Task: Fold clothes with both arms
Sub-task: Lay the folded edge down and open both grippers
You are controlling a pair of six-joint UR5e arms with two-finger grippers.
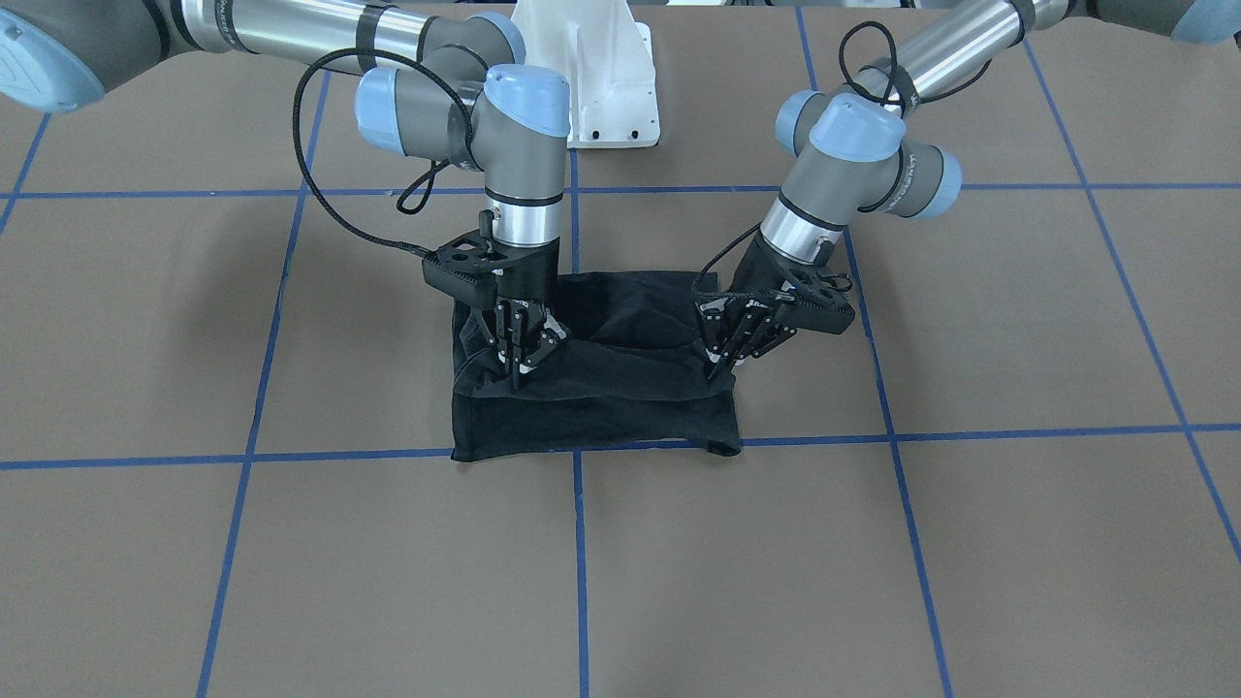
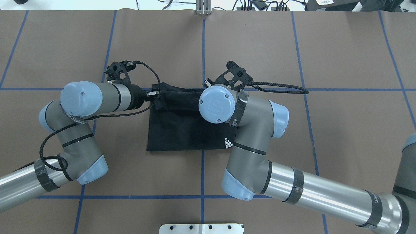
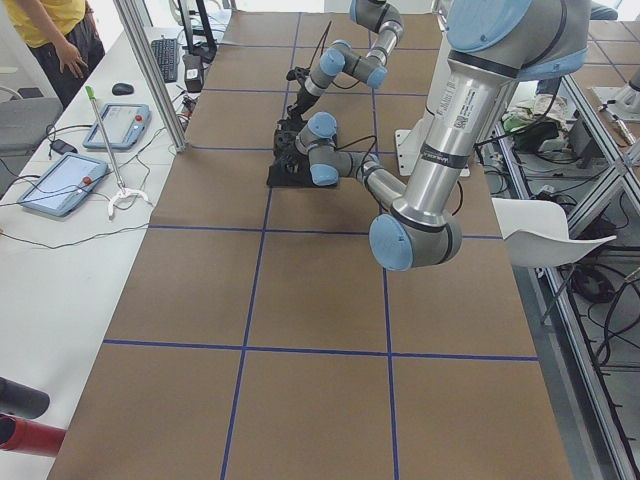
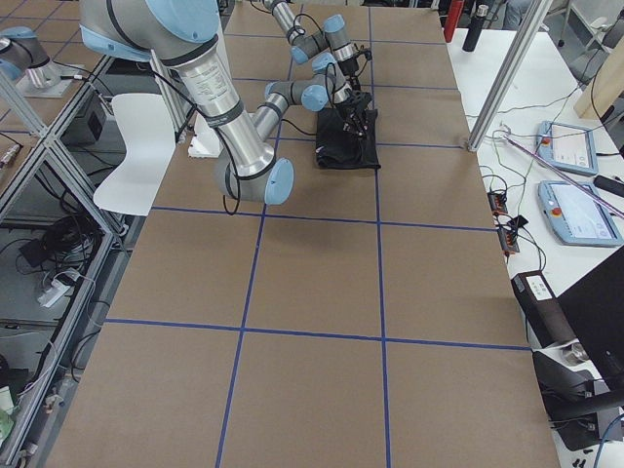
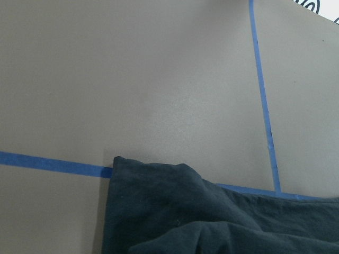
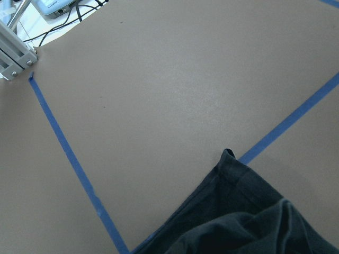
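The black T-shirt (image 1: 601, 412) lies folded into a rough rectangle mid-table; it also shows in the overhead view (image 2: 175, 130). Its graphic is hidden, and only a small white logo (image 2: 228, 143) shows at one edge. My right gripper (image 1: 517, 373) is at the view's left and my left gripper (image 1: 717, 371) at the view's right. Each points down and is shut on a corner of the shirt's top layer, holding that fold slightly raised. The wrist views show only shirt corners, in the left (image 5: 159, 211) and in the right (image 6: 238, 217), not the fingers.
The brown table cover (image 1: 873, 562) carries a grid of blue tape lines (image 1: 580, 562). The white bolted pedestal (image 1: 606, 87) stands behind the shirt. A side table with tablets (image 3: 60, 180) and a person (image 3: 55, 30) are beyond the edge opposite the pedestal.
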